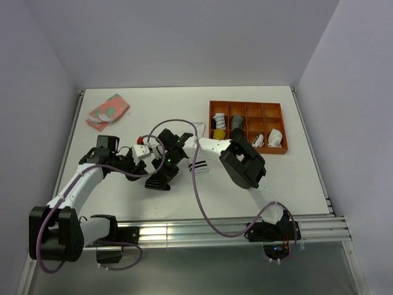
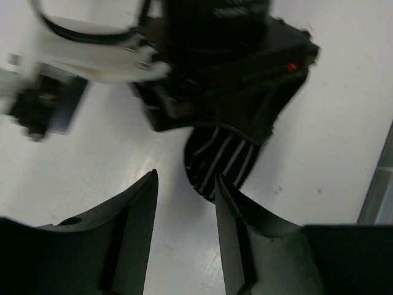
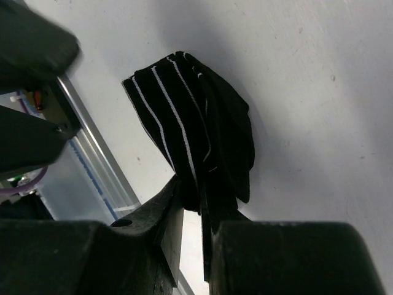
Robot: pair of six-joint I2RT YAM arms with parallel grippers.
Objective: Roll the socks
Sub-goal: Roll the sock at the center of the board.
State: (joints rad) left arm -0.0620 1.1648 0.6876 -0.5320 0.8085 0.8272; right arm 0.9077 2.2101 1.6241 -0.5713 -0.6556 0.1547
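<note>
A black sock with thin white stripes [image 3: 184,132] hangs bunched from my right gripper [image 3: 199,206], which is shut on its lower end just above the white table. Seen from the left wrist, the same sock [image 2: 218,161] hangs under the right gripper's black body. My left gripper [image 2: 184,187] stands open just short of it with nothing between its fingers, and its right fingertip [image 2: 224,187] is at the sock's edge. From above, both grippers meet at table centre, left [image 1: 147,163], right [image 1: 167,160], over the dark sock [image 1: 161,179]. A pink and teal cloth [image 1: 107,110] lies far left.
An orange compartment tray [image 1: 247,105] at the back right holds several rolled socks. A white piece with black bands [image 1: 198,166] lies under my right forearm. A metal rail [image 1: 215,224] runs along the near table edge, and grey walls close in three sides.
</note>
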